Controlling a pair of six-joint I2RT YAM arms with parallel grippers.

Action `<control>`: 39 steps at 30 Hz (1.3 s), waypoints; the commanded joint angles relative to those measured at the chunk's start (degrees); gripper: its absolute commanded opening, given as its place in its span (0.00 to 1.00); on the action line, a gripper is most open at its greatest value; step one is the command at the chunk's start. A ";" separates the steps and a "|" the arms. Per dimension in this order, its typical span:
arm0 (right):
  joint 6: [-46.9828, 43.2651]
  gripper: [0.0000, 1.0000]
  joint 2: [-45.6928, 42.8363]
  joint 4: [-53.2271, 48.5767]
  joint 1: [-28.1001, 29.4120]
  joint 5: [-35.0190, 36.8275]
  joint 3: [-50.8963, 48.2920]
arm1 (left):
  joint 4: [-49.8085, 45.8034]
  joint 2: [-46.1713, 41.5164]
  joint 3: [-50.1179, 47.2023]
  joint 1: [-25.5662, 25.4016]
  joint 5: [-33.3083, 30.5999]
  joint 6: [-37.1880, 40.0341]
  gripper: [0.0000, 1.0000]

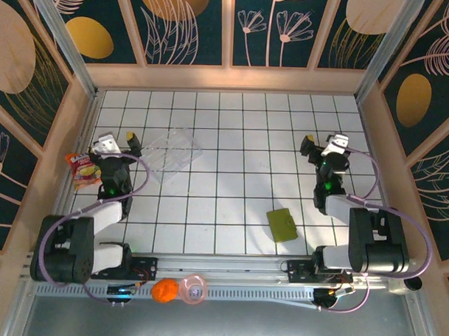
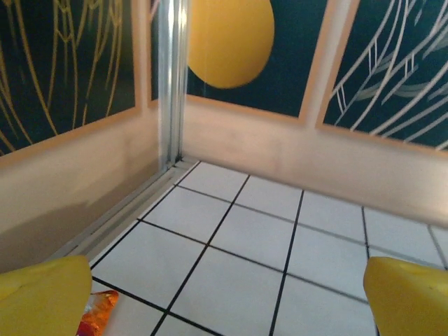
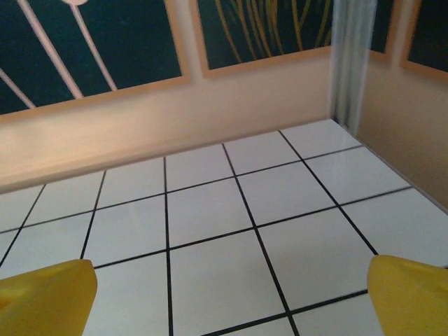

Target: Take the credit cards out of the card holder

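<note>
Because the card holder (image 1: 282, 224) lies folded shut on the tiled desk (image 1: 225, 138), close to the near edge, no credit cards can be made out; I judge they are tucked inside. Beyond the card holder and a little to its right, well apart from it, the right arm (image 1: 332, 201) carries the right jaws spread wide and empty. The right wrist view has the yellow fingertips (image 3: 45, 287) at the frame's lower corners with bare tiles and the far wall between them, so these jaws face away from the card holder. Far to the card holder's left, past a clear plastic tray (image 1: 171, 155), the left arm (image 1: 109, 204) has the left jaws equally released, gripping nothing, with a snack packet (image 1: 82, 169) just beside them. The right arm is plainly the nearer one. The card holder's long axis appears to run roughly near-to-far, slightly skewed, though its outline is close to square. Reaching it would call for the right jaws to turn toward their own base and inward, then descend over it.
</note>
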 commanded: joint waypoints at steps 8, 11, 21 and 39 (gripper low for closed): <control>32.41 0.99 3.95 -43.09 2.58 12.55 19.67 | -22.75 -18.93 -0.04 0.29 -7.55 -41.33 0.99; 28.35 0.99 1.18 -31.20 5.60 8.16 12.96 | -21.01 -23.61 -2.16 0.26 -0.16 -39.12 0.99; 21.97 0.99 3.86 -24.34 14.83 -16.80 12.71 | -26.96 -29.02 -6.61 0.25 14.58 -39.99 0.91; 15.71 0.93 23.74 -28.20 24.36 -33.34 30.75 | -33.61 -6.76 2.73 0.26 25.09 -33.13 0.68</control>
